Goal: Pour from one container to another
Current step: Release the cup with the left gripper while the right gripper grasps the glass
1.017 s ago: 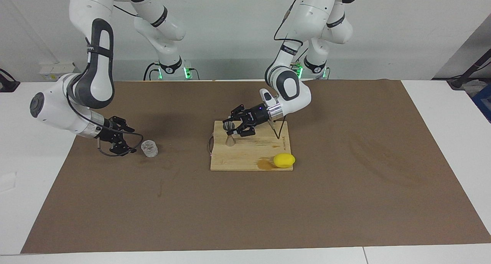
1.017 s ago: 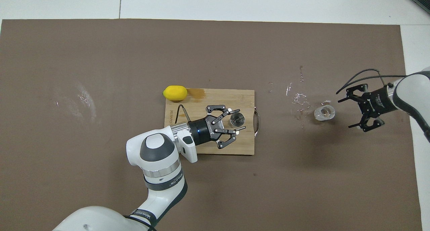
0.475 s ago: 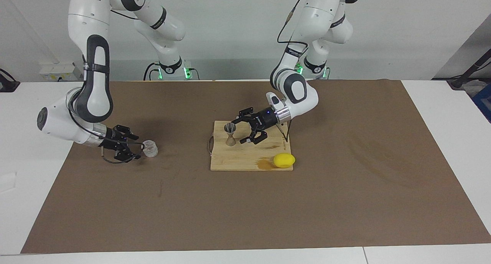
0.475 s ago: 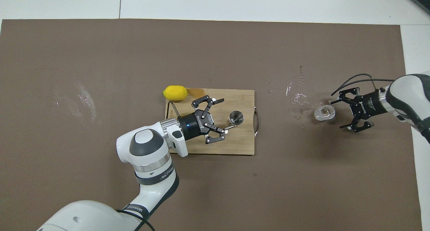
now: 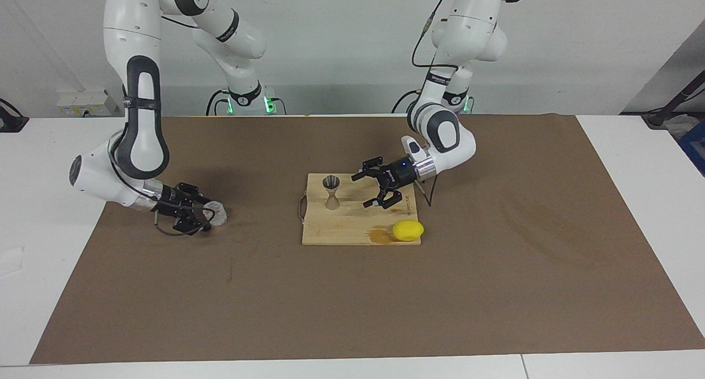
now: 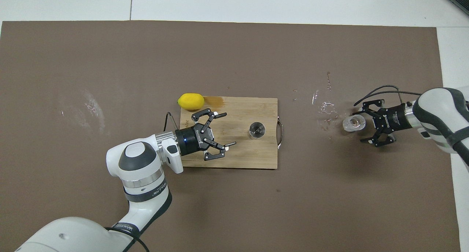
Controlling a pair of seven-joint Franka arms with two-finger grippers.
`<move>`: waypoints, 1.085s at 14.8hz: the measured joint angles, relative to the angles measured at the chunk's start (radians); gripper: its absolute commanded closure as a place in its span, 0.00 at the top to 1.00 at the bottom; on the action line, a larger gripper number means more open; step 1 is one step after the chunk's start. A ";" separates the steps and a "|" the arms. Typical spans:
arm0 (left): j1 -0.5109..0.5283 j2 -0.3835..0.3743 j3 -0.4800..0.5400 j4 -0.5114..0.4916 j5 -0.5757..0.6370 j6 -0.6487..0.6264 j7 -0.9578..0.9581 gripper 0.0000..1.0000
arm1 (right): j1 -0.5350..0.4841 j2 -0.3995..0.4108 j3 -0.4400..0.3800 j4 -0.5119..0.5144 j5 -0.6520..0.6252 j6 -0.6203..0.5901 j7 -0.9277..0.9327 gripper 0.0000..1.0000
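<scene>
The ribbed clear glass cup (image 5: 220, 216) (image 6: 353, 123) stands on the brown mat toward the right arm's end of the table. My right gripper (image 5: 207, 214) (image 6: 360, 127) is open, low at the mat, with the cup at the mouth of its fingers. The metal hourglass jigger (image 5: 331, 191) (image 6: 257, 129) stands upright on the wooden cutting board (image 5: 352, 233) (image 6: 242, 106). My left gripper (image 5: 365, 190) (image 6: 227, 129) is open and empty, low over the board, apart from the jigger on the side toward the left arm's end.
A yellow lemon (image 5: 408, 231) (image 6: 191, 101) lies at the board's corner farthest from the robots, next to a dark stain. Wet spill marks (image 6: 325, 109) dot the brown mat (image 5: 495, 269) between the board and the cup.
My left gripper has drawn back from around the jigger toward the left arm's end, leaving it standing. My right gripper has moved in to the glass cup.
</scene>
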 measured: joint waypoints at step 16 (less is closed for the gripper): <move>0.573 -0.289 0.024 0.048 1.185 -0.235 -0.156 1.00 | 0.002 -0.006 0.007 -0.011 0.067 -0.010 0.003 0.59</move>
